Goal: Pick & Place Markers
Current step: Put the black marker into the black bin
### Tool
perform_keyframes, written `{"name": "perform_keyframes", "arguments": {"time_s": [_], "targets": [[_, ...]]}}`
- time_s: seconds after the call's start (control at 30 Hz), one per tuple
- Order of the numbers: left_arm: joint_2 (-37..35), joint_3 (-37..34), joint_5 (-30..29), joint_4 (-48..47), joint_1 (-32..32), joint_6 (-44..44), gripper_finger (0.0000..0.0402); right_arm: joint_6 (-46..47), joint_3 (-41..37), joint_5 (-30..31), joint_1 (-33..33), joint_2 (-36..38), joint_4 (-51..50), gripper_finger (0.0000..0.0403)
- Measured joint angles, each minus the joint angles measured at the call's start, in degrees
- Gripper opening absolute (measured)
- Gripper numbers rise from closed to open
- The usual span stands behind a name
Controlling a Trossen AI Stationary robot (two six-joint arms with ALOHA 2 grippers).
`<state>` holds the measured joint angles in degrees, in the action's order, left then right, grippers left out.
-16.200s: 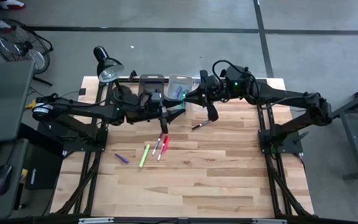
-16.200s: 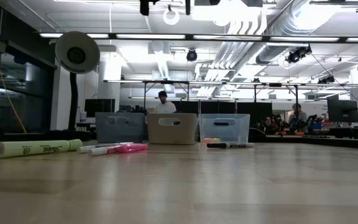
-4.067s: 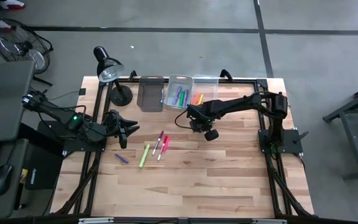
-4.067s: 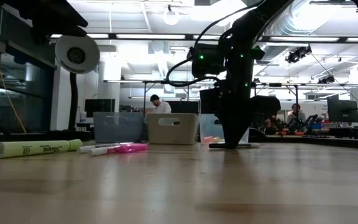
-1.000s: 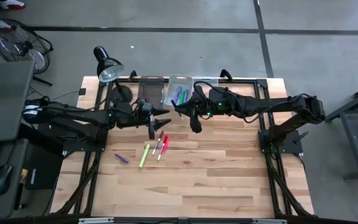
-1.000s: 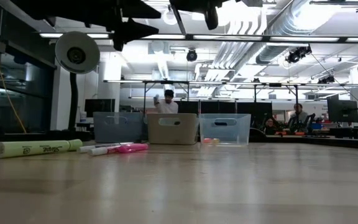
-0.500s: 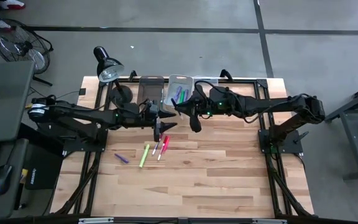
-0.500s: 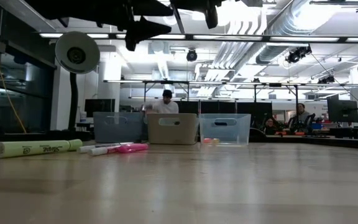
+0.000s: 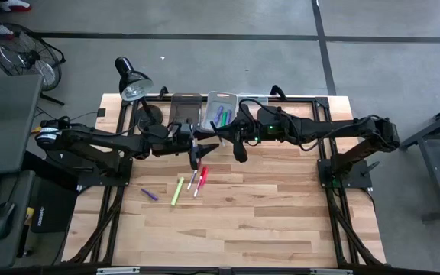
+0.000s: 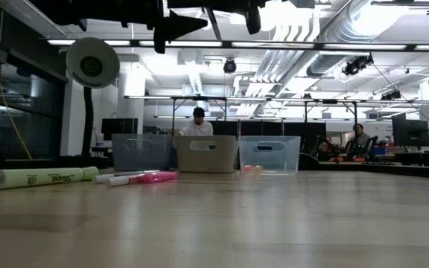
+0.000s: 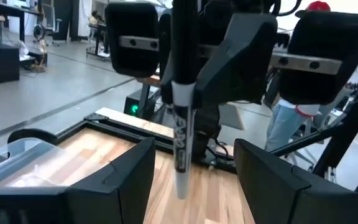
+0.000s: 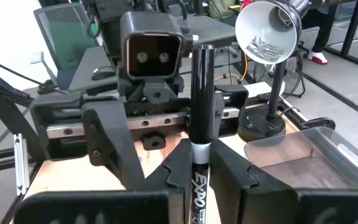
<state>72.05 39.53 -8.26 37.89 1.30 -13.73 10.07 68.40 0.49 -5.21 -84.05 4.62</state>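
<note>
Two grippers meet above the table [image 9: 281, 221], near its far edge, just in front of the three bins. The right gripper [image 9: 221, 131] is clamped on a black-and-white marker [image 12: 199, 155], which stands between its fingers; in the left wrist view the same marker [image 11: 180, 112] hangs straight down, white end toward the wood. The left gripper [image 9: 202, 150] faces it with its fingers [image 11: 132, 180] spread wide on either side of the marker, not touching it and holding nothing. In the right wrist view the left gripper [image 12: 148, 155] shows head-on, just beyond the marker.

Several other markers lie loose on the table below the grippers: a lime marker [image 9: 176, 190], a red marker [image 9: 200, 182], a thin pink and white marker [image 9: 192, 179] beside it, and a purple marker [image 9: 150, 194] a little apart toward the left arm's side. In the low view the lime marker [image 10: 43, 177] lies nearest, with the pink one [image 10: 141, 178] behind it.

The dark bin [image 9: 186, 102], the clear middle bin [image 9: 221, 99] and a third clear bin [image 10: 269, 154] stand in a row at the far edge. Purple and green markers [image 9: 220, 115] lie in the middle bin. A desk lamp [image 9: 132, 82] stands at the far left corner.
</note>
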Motion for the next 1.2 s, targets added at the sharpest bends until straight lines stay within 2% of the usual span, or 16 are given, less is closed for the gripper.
{"name": "perform_keyframes", "arguments": {"time_s": [0.27,0.73,0.9,1.2], "targets": [[1.3,0.0,2.0,0.4,2.2,-2.2,0.0216,0.0,0.0,-0.6,0.0,-0.3,2.9,0.0033],[1.3,0.0,3.9,3.1,2.2,-3.8,0.0210,0.0,0.0,-0.8,0.0,-1.1,3.3,0.0035],[1.3,0.0,3.9,3.2,2.2,-4.4,0.0168,0.0,0.0,-0.8,0.0,-1.1,3.4,0.0039],[1.3,0.0,3.8,3.2,2.2,-4.6,0.0059,0.0,0.0,-0.7,0.0,-1.1,3.4,0.0036]]}}
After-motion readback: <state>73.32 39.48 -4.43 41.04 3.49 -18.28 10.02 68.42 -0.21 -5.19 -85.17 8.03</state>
